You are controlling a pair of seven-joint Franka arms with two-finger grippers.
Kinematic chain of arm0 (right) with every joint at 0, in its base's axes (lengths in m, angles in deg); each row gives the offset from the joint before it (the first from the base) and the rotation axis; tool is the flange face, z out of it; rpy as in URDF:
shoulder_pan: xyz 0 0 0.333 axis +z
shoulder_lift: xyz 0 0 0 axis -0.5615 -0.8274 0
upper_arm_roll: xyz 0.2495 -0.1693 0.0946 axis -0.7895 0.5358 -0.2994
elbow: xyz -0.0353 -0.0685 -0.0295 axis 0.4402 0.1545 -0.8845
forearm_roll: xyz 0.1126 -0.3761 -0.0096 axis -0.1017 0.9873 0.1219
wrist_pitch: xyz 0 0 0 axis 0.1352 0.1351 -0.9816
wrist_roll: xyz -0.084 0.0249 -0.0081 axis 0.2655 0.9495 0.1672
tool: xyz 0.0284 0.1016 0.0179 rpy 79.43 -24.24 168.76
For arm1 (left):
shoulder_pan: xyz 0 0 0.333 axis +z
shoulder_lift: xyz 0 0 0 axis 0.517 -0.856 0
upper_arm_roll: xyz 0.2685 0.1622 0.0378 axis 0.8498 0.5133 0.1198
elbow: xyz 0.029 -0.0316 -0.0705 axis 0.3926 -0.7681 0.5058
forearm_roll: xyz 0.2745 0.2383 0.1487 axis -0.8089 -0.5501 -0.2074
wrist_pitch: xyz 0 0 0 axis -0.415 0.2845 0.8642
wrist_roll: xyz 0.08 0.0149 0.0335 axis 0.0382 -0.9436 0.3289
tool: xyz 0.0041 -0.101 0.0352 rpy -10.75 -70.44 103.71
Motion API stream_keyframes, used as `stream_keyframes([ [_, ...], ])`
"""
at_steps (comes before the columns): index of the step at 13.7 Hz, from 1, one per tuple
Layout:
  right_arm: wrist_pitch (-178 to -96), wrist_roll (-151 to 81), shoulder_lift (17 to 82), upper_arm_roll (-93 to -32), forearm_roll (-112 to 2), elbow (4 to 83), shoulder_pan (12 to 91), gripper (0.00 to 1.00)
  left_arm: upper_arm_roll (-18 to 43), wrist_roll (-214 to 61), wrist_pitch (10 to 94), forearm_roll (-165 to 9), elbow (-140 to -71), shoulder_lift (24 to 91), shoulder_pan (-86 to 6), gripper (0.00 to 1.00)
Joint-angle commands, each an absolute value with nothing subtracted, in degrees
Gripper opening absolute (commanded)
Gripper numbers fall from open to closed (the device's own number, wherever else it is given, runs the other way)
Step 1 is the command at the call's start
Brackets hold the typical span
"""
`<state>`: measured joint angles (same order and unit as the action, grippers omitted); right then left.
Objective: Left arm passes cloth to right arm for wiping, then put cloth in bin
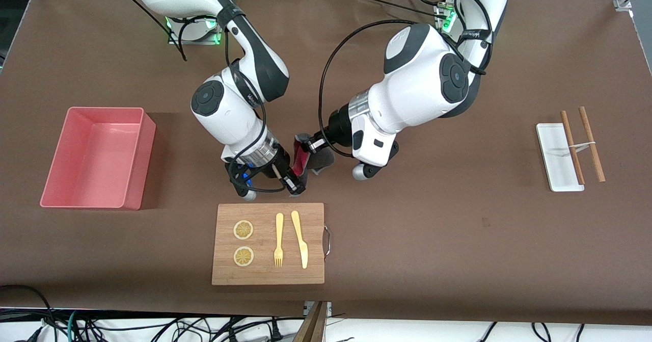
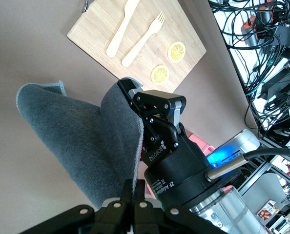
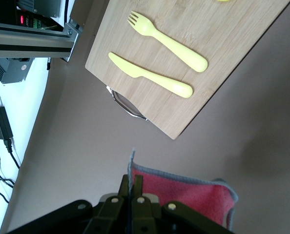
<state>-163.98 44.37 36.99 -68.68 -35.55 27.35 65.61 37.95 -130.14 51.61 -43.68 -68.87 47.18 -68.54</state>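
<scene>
The cloth (image 1: 300,161), crimson-pink on one face and dark grey on the other, hangs in the air over the table between the two grippers, just above the wooden board's farther edge. My left gripper (image 1: 307,146) is shut on one edge of it; the left wrist view shows its grey face (image 2: 76,131) in that gripper (image 2: 135,187). My right gripper (image 1: 294,183) is shut on another edge; the right wrist view shows the pink face (image 3: 194,195) in that gripper (image 3: 131,183). The right gripper also shows in the left wrist view (image 2: 133,95). The pink bin (image 1: 140,163) stands empty toward the right arm's end of the table.
A wooden board (image 1: 316,270) with a yellow fork (image 1: 278,240), a yellow knife (image 1: 300,239) and two lemon slices (image 1: 243,230) lies nearer the front camera than the grippers. A small white tray (image 1: 555,163) with two wooden sticks (image 1: 591,143) lies toward the left arm's end.
</scene>
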Motion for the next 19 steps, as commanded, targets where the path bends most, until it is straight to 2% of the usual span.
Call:
stream_keyframes([
  [1,-163.38,44.36,36.46,-69.37,-36.56,26.07,65.54,0.00,38.10,-129.70,51.64,-42.16,-68.33,46.82,-68.40,0.00],
  [2,-162.59,44.45,36.54,-69.64,-36.56,26.07,65.54,0.00,38.19,-129.61,51.64,-42.25,-68.42,46.91,-68.31,0.06],
  [3,-161.54,44.45,36.63,-69.64,-36.56,26.07,65.54,0.00,38.19,-129.61,51.64,-42.25,-68.42,46.91,-68.14,0.56],
  [4,-160.66,44.45,36.89,-69.64,-36.56,25.98,65.54,0.00,38.28,-129.61,51.55,-42.77,-68.42,47.09,-67.96,0.96],
  [5,-159.70,44.45,37.07,-69.64,-36.56,25.98,65.54,0.00,38.36,-129.43,51.20,-42.86,-68.42,47.35,-67.26,1.00],
  [10,-153.55,44.54,37.77,-69.90,-36.56,25.89,65.89,0.00,38.71,-128.73,45.59,-44.52,-68.95,50.33,-63.65,1.00],
  [14,-145.91,44.54,39.62,-71.92,-36.56,25.89,65.98,0.00,38.72,-127.59,39.17,-55.66,-69.04,52.27,-58.92,1.00],
  [16,-140.99,44.01,40.15,-72.72,-36.47,25.89,65.89,0.00,38.72,-118.85,34.44,-59.37,-69.65,54.72,-56.72,1.00],
  [19,-132.21,40.16,40.15,-72.81,-36.30,25.89,65.98,0.00,38.72,-110.73,25.56,-64.36,-75.43,62.43,-53.02,1.00],
])
